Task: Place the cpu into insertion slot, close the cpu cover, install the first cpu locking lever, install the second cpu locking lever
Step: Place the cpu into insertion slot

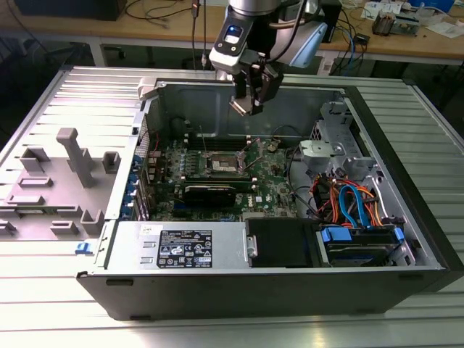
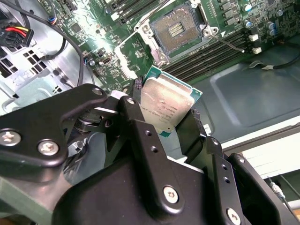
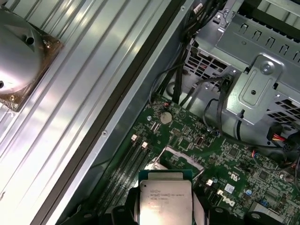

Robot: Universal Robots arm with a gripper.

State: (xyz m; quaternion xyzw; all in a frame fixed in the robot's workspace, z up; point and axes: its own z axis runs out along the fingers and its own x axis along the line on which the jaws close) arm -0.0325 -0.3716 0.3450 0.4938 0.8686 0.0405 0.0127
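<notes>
— While the cpu [image 2: 166, 105] hangs above the board, how much of the job would you call finished?

— None of the four steps, by my reading. The gripper [image 1: 250, 104] is clenched on the chip's edges and holds it metal-top up over the far side of the computer case [image 1: 239, 290], well above the motherboard [image 1: 274, 183].

— And the insertion slot?

— In the second wrist view the insertion slot [image 2: 179, 29] lies bare, its contact field exposed, so nothing is seated. The cpu cover is plainly not shut over it. I take the silvery frame just past the chip in the first wrist view to be the cpu cover [image 3: 174, 158] standing open, though I cannot be sure. Whether the levers are free I cannot tell, but with the slot uncovered they cannot be latched. Placing, closing and both levers are left.

— What does the case hold?

— The green board on its floor, with a long black card [image 1: 209, 193] across it near the slot. Towards the exterior view's right sit a tangle of orange and blue cables [image 1: 348, 199] and, nearer, a drive with a blue caddy [image 1: 357, 239]. A labelled grey box [image 1: 177, 246] fills the near corner on the exterior view's left.
</notes>
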